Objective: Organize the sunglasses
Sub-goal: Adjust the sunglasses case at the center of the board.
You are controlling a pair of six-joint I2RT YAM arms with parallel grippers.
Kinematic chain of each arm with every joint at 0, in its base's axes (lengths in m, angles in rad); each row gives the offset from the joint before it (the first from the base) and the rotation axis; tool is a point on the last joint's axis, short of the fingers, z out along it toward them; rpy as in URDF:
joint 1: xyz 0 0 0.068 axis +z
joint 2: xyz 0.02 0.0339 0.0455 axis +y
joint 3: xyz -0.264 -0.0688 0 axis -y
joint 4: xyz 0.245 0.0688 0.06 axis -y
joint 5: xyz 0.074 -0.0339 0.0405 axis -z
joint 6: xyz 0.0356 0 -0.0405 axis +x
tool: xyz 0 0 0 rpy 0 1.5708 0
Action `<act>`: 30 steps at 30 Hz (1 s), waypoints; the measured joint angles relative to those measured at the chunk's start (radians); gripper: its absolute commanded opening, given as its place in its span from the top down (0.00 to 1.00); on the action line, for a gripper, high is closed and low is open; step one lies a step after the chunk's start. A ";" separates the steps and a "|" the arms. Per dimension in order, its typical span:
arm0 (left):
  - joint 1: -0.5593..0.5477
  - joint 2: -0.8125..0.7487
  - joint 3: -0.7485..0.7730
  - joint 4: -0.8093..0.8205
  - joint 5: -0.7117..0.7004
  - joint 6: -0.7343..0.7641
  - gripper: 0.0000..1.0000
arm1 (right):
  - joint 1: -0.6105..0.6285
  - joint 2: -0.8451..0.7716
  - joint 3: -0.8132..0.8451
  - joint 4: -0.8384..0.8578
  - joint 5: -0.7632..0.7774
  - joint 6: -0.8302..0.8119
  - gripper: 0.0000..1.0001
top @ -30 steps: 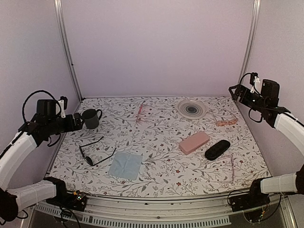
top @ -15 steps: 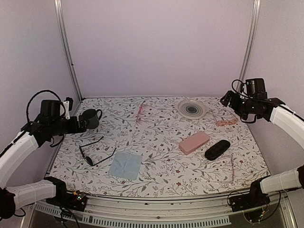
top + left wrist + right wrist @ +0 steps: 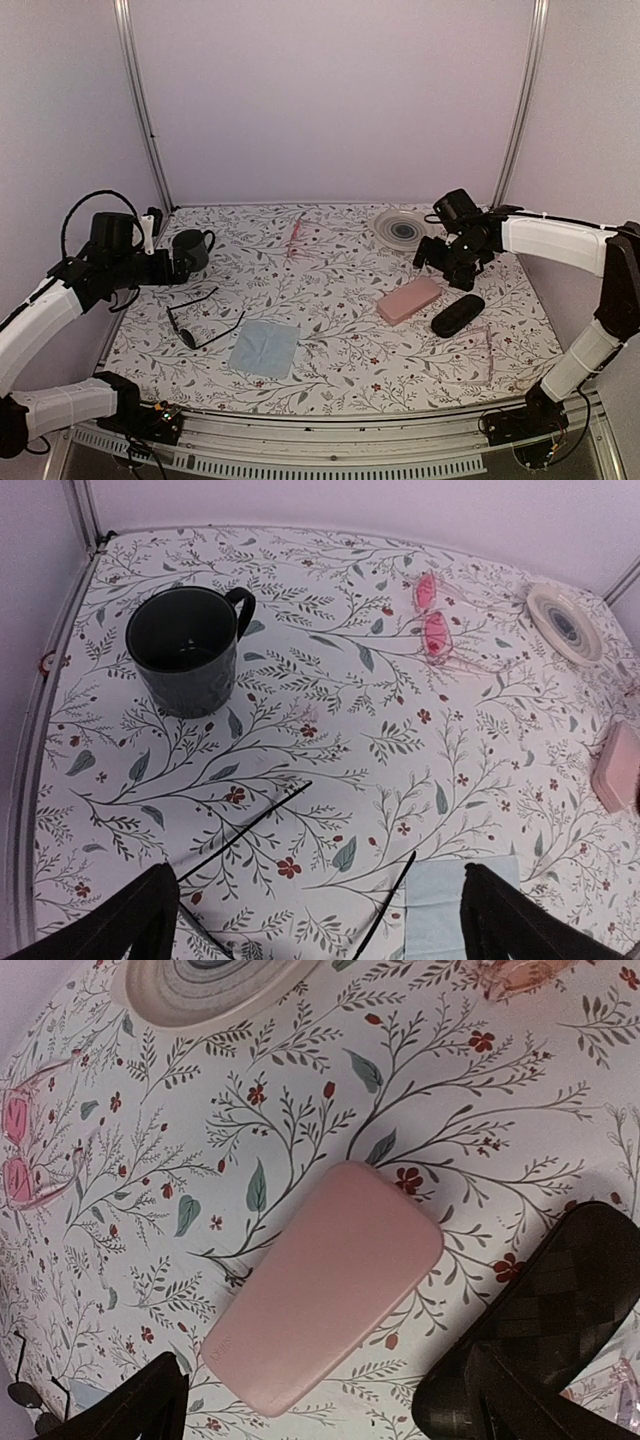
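Top external: sunglasses (image 3: 198, 326) near left gripper (image 3: 181, 266)

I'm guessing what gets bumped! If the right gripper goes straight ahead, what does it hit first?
Probably the pink case, which lies centred ahead of the open right gripper in its wrist view; the distance is unclear.

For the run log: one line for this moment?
left hand: open, near sunglasses | right hand: open, over pink case | sunglasses: unfolded, untouched
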 measured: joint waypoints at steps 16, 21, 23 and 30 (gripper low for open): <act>-0.029 0.000 -0.002 0.001 -0.003 0.004 0.01 | 0.085 0.327 0.237 -0.146 0.019 0.228 0.01; -0.032 0.000 -0.002 0.001 -0.003 0.005 0.01 | 0.085 0.353 0.237 -0.150 0.018 0.247 0.01; -0.034 0.000 -0.002 0.001 -0.004 0.005 0.01 | 0.085 0.373 0.237 -0.150 0.018 0.249 0.01; -0.045 0.003 -0.006 0.002 -0.005 0.005 0.01 | 0.085 0.389 0.237 -0.134 0.018 0.255 0.14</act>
